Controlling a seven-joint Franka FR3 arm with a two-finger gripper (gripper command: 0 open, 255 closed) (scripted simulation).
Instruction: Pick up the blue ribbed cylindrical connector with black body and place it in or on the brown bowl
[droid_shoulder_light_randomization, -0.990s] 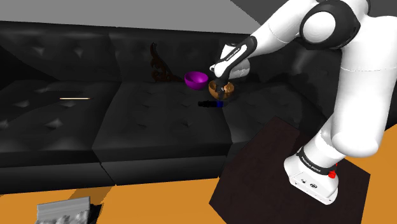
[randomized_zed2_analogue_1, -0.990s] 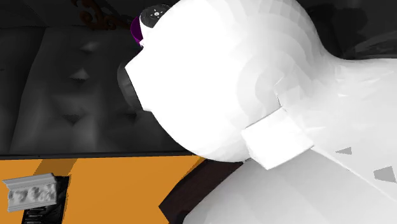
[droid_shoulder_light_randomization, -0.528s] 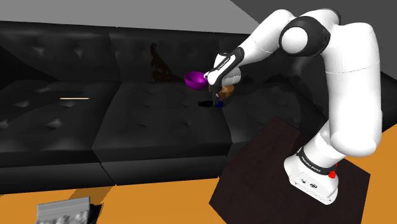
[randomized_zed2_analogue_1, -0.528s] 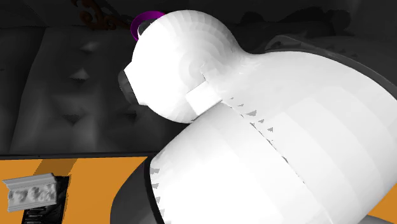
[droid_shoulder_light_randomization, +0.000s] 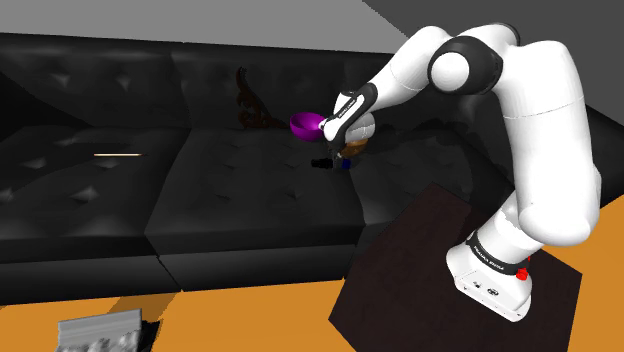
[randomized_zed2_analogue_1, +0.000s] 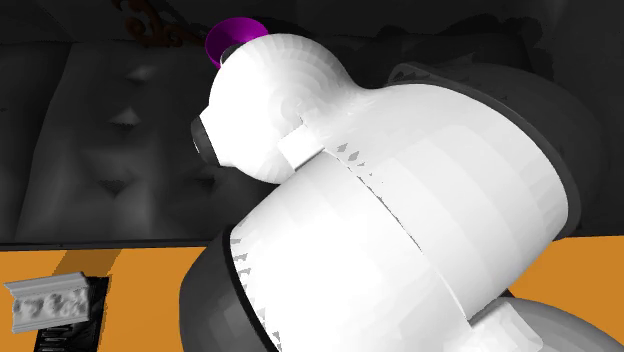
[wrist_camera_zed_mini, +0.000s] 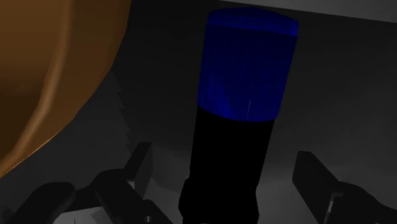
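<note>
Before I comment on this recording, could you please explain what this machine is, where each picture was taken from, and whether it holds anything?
It is a white robot arm on a dark box stand, reaching over a black sofa. The shoulder view looks from beside the stand. The second exterior view's camera stands right by the arm's white shells. The wrist view looks along the hand. On the sofa lie a purple bowl, a brown bowl and a connector with a blue cap and black body. The jaws stand apart on either side of the connector without touching it, so nothing is held yet.
</note>
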